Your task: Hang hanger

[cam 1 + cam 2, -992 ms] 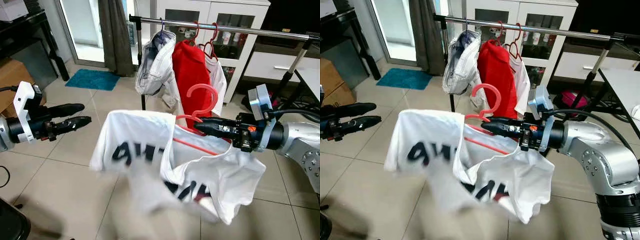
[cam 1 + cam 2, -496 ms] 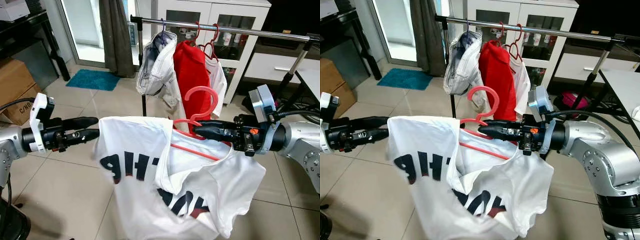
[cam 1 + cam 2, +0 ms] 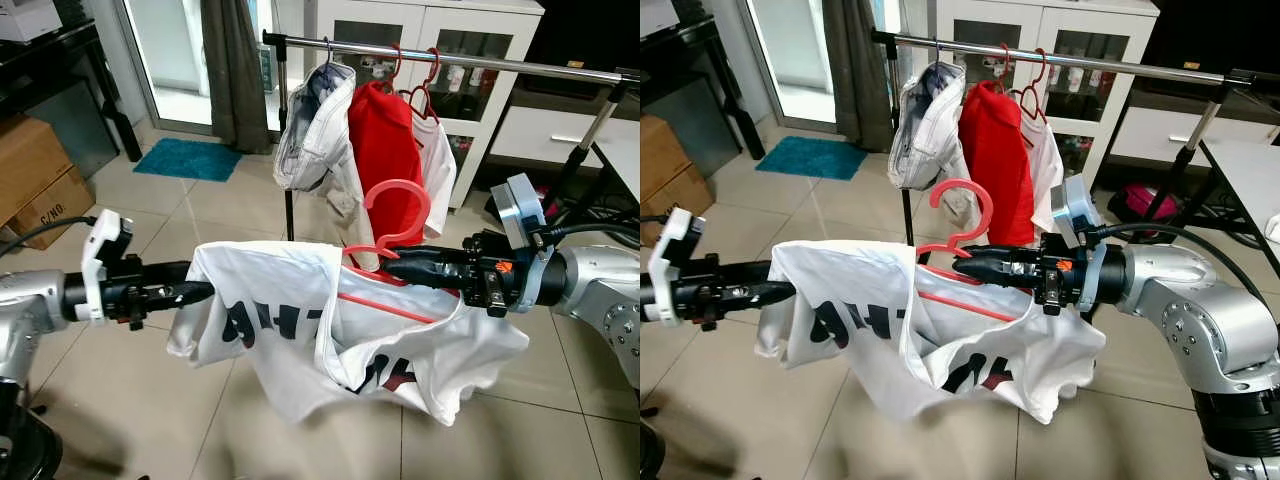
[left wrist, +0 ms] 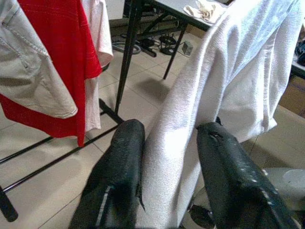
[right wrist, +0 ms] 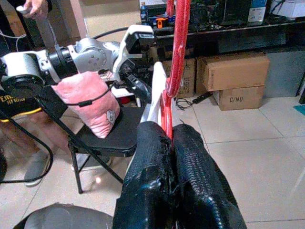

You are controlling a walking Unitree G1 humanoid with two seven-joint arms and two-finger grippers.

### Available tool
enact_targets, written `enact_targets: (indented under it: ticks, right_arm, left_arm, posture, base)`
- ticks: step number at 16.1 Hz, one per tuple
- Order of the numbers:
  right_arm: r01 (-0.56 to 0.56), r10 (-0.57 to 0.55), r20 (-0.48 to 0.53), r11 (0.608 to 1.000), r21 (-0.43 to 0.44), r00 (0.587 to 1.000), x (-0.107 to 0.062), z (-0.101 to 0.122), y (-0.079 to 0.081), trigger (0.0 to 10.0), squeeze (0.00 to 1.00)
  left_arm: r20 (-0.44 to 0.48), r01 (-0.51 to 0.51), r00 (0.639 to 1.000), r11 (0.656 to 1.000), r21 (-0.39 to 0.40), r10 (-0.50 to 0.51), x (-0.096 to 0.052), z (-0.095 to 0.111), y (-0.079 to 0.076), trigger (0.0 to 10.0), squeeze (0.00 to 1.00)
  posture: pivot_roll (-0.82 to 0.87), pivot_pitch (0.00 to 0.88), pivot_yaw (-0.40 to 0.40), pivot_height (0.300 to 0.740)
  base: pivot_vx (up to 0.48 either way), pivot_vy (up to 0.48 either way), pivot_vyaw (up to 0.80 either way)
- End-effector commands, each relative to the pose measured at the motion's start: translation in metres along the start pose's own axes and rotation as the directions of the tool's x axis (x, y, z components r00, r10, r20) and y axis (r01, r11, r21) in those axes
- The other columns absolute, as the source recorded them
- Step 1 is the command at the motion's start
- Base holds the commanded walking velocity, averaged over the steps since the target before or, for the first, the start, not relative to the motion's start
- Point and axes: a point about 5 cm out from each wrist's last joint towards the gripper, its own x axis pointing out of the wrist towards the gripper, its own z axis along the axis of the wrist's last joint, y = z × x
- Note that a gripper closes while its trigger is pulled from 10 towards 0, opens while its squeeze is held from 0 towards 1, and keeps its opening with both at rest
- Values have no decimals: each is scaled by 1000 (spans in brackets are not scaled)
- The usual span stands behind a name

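Right gripper [image 3: 392, 266], center-right of the left eye view, is clenched on the red hanger [image 3: 396, 214] at the base of its hook; in the right wrist view both black fingers [image 5: 151, 157] press together with the red neck rising between them. The hanger's hook stands upright above the fingertips, its arm slanting down to the right inside the collar of the white T-shirt [image 3: 330, 330] with dark lettering that drapes from it. Left gripper [image 3: 196, 291], at center-left, has its open fingers around the shirt's outer edge; the left wrist view shows white cloth running between its two fingers [image 4: 125, 157], which stand slightly apart around the fabric. The shirt sags between the two grippers above the beige tiled floor [image 3: 150, 400]. Behind, upper center, the clothes rack rail [image 3: 520, 65] runs horizontally and already carries three hung garments: a pale denim garment [image 3: 310, 130], a red shirt [image 3: 385, 150], and a white garment [image 3: 437, 165] touching it. The held hanger sits below and in front of the rail, apart from it. Farther back: a white glass-door cabinet [image 3: 440, 40] with bottles inside, contents too small to identify; a teal mat [image 3: 188, 159] upper left; cardboard boxes [image 3: 35, 180] at left edge.
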Motion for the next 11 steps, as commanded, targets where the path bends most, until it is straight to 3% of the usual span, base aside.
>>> enact_targets:
  ticks: [1,11]
  right_arm:
    - [-24,24,5,999,-20,1000,1,5,3,10000,0]
    - [-9,9,0,1000,-19,1000,2,3,1,10000,0]
  left_arm:
    - [-2,4,1000,1000,21,-4,1,5,1,0,0]
    - [45,-35,998,999,-3,35,-4,3,3,0,0]
  posture:
    - [-113,0,-1,740]
    - [-114,0,4,740]
  base:
    - [0,0,0]
    - [0,0,0]
